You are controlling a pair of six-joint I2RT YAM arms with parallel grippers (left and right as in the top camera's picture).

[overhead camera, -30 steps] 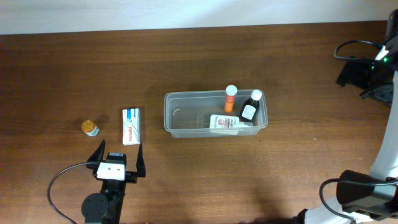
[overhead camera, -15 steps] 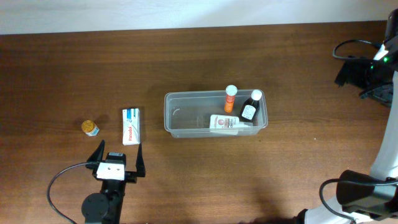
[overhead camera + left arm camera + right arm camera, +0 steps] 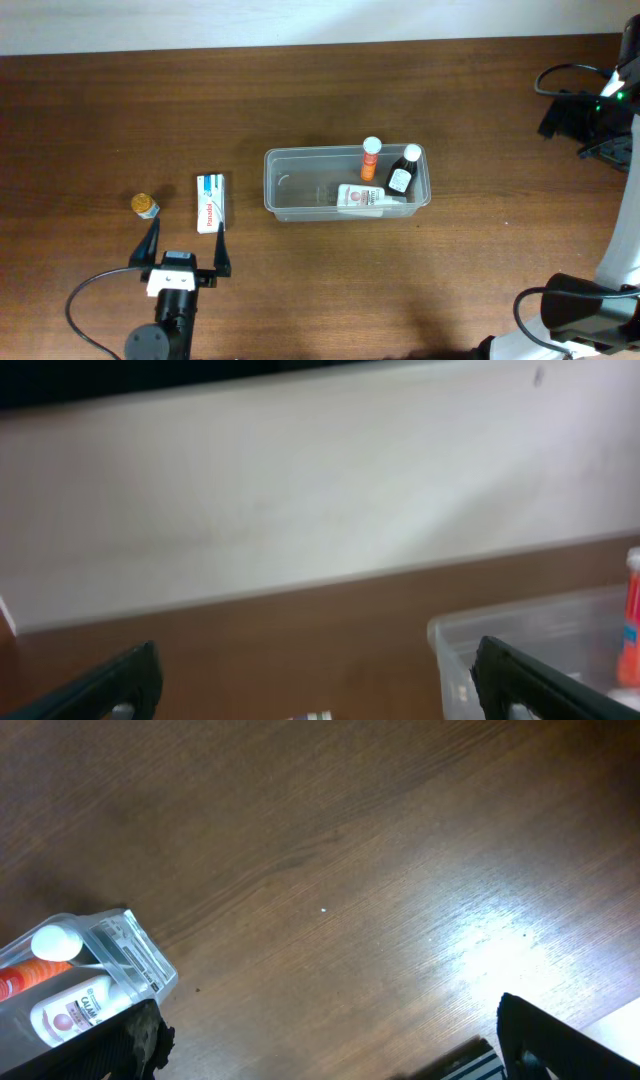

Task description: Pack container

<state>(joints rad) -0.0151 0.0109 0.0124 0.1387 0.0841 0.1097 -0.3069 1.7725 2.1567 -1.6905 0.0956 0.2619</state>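
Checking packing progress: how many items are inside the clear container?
3: an orange tube at the far side, a dark bottle toward the right end, a white bottle lying along the near wall. None look hidden.

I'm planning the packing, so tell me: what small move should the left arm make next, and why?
Probably ease the left gripper a little to the left, away from the container, and tip it down so its open jaws straddle the small orange-capped bottle. That bottle lies on the table just ahead, roughly in line with one jaw rather than centred, and outside the container.
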